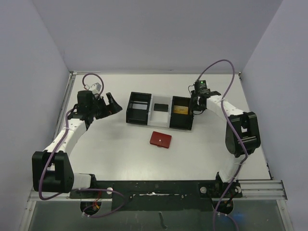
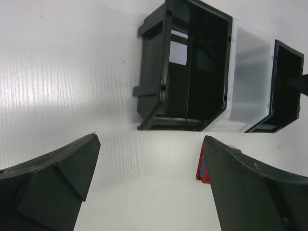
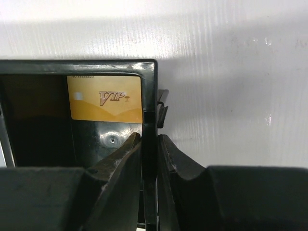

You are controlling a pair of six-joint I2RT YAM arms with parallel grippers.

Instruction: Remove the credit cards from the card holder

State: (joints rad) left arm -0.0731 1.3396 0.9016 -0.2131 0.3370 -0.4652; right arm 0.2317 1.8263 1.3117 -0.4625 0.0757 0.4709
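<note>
Right fingers [image 3: 120,163] pinch the bin wall [image 3: 149,96] — gold card [image 3: 106,98] just beyond.

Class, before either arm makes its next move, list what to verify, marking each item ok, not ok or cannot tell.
1. Left gripper open, holding nothing: ok.
2. Right gripper free: not ok, shut on the tray wall.
3. Card holder unobstructed, in front of the tray: ok.
4. Card holder emptied: cannot tell, it lies closed.
5. Gold card inside the tray's right compartment: ok.
</note>
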